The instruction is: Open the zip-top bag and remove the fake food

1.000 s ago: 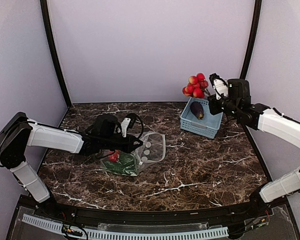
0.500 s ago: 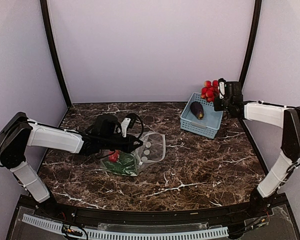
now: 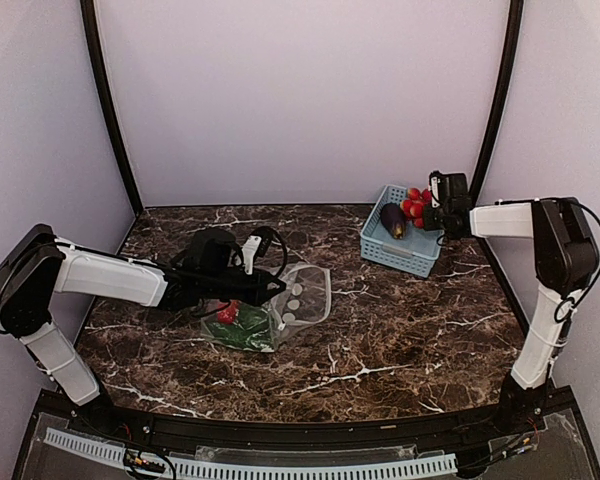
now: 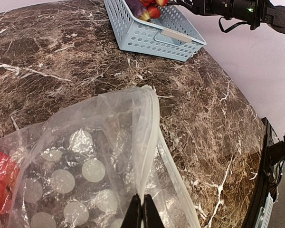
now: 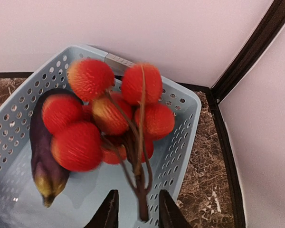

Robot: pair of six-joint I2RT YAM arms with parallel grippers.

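Note:
The clear zip-top bag [image 3: 300,297] with pale dots lies at mid-left; a red piece [image 3: 227,313] and green pieces [image 3: 248,330] of fake food remain inside. My left gripper [image 3: 278,290] is shut on the bag's rim, seen pinched in the left wrist view [image 4: 143,211], with the dotted face [image 4: 80,166] to the left. My right gripper [image 3: 436,206] is open over the light-blue basket [image 3: 405,255]. The cluster of red balls [image 5: 104,118] is blurred just beyond its fingers [image 5: 136,213], its stem between them untouched. The purple eggplant [image 5: 43,156] lies in the basket [image 5: 187,128].
The basket stands at the back right near the black corner post [image 3: 492,110]. The dark marble table [image 3: 400,330] runs to a black rail at the front. The basket also shows at the top of the left wrist view [image 4: 152,35].
The right arm has swung the red cluster from high above the basket down and right into it, and the fingers now stand apart from its stem. The left arm and bag have not moved.

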